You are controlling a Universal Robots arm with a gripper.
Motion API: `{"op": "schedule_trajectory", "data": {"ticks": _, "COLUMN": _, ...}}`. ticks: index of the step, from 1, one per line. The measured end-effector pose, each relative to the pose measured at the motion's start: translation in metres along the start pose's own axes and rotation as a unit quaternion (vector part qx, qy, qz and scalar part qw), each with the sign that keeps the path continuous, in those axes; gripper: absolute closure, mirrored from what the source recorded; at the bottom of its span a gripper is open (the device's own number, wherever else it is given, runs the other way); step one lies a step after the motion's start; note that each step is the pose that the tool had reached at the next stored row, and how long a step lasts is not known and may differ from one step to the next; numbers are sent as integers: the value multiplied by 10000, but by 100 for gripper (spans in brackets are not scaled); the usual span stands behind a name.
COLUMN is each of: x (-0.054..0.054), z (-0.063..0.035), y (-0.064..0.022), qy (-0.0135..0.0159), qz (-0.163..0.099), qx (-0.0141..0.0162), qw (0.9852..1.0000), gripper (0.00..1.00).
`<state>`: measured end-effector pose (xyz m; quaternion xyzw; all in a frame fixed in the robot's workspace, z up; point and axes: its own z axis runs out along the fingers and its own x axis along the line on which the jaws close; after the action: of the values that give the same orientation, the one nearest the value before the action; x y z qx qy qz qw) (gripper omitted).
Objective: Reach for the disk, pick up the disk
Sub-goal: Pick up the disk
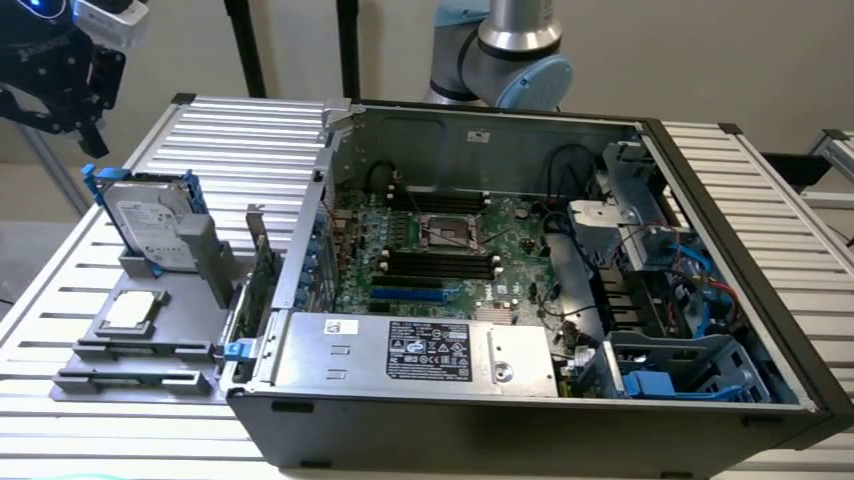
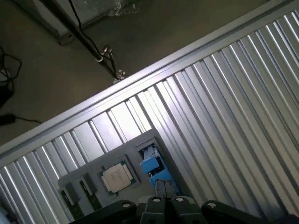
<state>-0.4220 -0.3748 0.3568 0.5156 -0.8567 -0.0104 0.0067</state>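
Reach step in hand; gripper (image 1: pixel 60 105) at upper left of frame, above disk (image 1: pixel 150 222), well apart; claw state: cannot tell; grasp likely needs alignment over disk's upright top edge.

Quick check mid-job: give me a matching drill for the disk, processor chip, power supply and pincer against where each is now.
1 disk
2 processor chip
3 power supply
4 pincer

a inside the open case
b in the air, clear of the grey holder
c standing on edge in the grey holder
d lying flat on the grey holder

Pairs: 1-c; 2-d; 3-a; 4-b
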Motion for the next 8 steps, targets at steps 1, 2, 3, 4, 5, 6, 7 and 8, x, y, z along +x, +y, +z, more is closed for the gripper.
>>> {"op": "schedule_trajectory", "data": {"ticks": 1, "x": 0, "z": 0, "y": 0, "qy": 2, "qz": -81, "qx": 1, "qw": 10000, "gripper": 89}}
{"op": "schedule_trajectory", "data": {"ticks": 2, "x": 0, "z": 0, "y": 0, "qy": 3, "qz": -167, "qx": 3, "qw": 9999, "gripper": 89}}
{"op": "schedule_trajectory", "data": {"ticks": 3, "x": 0, "z": 0, "y": 0, "qy": 4, "qz": -261, "qx": 5, "qw": 9997, "gripper": 89}}
{"op": "schedule_trajectory", "data": {"ticks": 4, "x": 0, "z": 0, "y": 0, "qy": 5, "qz": -346, "qx": 7, "qw": 9994, "gripper": 89}}
{"op": "schedule_trajectory", "data": {"ticks": 5, "x": 0, "z": 0, "y": 0, "qy": 6, "qz": -432, "qx": 9, "qw": 9991, "gripper": 89}}
{"op": "schedule_trajectory", "data": {"ticks": 6, "x": 0, "z": 0, "y": 0, "qy": 7, "qz": -518, "qx": 12, "qw": 9987, "gripper": 89}}
{"op": "schedule_trajectory", "data": {"ticks": 7, "x": 0, "z": 0, "y": 0, "qy": 8, "qz": -608, "qx": 14, "qw": 9982, "gripper": 89}}
{"op": "schedule_trajectory", "data": {"ticks": 8, "x": 0, "z": 0, "y": 0, "qy": 9, "qz": -692, "qx": 16, "qw": 9976, "gripper": 89}}
